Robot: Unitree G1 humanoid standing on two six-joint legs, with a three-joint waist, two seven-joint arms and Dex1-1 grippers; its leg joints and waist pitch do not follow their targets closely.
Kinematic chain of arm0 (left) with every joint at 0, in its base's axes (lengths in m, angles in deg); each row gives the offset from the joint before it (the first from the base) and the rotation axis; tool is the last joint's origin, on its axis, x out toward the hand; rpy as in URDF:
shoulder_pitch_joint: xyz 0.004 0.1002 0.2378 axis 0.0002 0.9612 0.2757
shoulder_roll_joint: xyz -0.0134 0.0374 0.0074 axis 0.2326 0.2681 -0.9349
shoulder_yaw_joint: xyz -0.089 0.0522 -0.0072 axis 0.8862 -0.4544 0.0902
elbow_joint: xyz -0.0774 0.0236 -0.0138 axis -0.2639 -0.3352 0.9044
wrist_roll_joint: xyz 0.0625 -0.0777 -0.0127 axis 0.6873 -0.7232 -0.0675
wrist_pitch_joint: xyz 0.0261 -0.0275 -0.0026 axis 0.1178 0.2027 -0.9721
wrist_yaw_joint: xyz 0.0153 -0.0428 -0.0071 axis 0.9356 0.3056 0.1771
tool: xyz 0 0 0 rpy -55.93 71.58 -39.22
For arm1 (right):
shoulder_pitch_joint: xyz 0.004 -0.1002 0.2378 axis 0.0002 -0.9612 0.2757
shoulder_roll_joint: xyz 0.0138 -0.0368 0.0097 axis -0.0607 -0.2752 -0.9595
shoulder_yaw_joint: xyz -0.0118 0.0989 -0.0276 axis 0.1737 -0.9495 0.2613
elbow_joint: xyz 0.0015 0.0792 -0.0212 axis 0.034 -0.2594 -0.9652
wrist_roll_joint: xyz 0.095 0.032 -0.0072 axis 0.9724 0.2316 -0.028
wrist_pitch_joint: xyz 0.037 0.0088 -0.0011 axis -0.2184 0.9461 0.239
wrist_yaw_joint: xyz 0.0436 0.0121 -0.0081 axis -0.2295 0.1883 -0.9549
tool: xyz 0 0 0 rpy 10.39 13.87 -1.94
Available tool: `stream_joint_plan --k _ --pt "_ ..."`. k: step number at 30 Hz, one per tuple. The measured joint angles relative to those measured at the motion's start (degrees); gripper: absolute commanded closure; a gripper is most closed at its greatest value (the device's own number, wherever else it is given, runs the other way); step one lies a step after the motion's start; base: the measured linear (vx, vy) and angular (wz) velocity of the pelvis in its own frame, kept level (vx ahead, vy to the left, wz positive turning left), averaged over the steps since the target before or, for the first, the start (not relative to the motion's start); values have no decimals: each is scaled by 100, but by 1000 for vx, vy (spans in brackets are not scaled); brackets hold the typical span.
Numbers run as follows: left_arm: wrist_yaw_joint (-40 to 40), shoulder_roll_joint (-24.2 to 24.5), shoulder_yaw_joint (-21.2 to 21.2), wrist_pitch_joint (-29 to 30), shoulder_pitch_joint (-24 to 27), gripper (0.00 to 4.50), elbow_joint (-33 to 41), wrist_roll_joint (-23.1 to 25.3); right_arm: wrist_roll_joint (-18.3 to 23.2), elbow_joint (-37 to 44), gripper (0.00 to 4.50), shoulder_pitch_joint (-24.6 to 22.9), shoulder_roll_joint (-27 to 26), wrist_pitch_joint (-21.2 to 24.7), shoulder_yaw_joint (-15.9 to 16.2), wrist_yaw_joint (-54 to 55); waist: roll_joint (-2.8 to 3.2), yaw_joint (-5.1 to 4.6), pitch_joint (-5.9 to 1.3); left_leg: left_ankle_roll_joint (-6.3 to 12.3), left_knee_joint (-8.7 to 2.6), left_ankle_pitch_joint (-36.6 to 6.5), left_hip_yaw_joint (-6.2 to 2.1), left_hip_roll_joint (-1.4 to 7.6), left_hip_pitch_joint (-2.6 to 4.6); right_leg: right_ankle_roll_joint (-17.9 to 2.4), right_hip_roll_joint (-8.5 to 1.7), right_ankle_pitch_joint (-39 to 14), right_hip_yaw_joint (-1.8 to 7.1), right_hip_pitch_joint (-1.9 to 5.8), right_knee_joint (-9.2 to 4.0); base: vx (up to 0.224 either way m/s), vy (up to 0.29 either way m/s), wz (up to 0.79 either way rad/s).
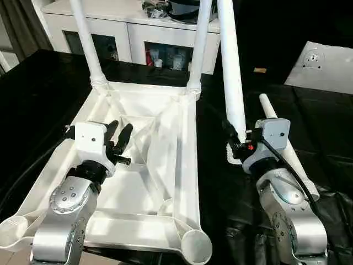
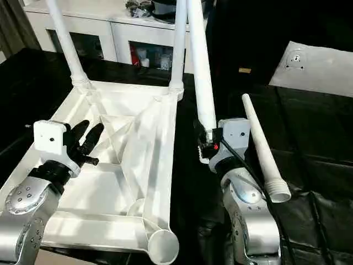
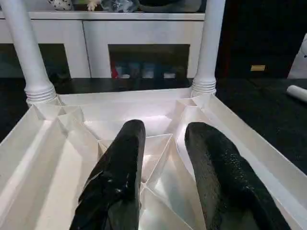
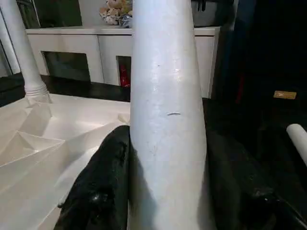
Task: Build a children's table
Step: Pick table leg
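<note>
Black cloth (image 1: 49, 94) covers the work surface, and on it the table top (image 1: 165, 165) lies upside down, ribs showing, with two legs already standing in the far corner sockets, the far-left leg (image 1: 85, 41) and the far-right leg (image 1: 199, 44); the right gripper (image 1: 236, 144) is clamped on the thick end of a third leg (image 1: 231, 66), held nearly upright just beside the top's right edge; the left gripper (image 1: 120, 138) hovers over the ribbed middle with its fingers (image 3: 120, 172) apart and nothing between them. The step in hand looks like seating the held leg, probably in the near-right socket (image 1: 196, 245); to do it well the thick end should come squarely over the round hole, the leg kept plumb, then pressed or twisted straight down, while the free gripper could steady the top so it does not slide on the cloth. A fourth leg (image 2: 263, 149) lies on the cloth just beside the right forearm and may be knocked; a white cabinet (image 1: 132, 27) stands behind.
</note>
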Motion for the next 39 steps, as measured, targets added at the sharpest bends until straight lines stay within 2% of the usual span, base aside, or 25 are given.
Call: stream_joint_plan --k 39 --pt "0 0 0 0 0 284 0 0 0 0 261 0 0 0 0 0 0 0 0 0 0 0 0 0 0 1 0 -1 0 0 0 0 0 0"
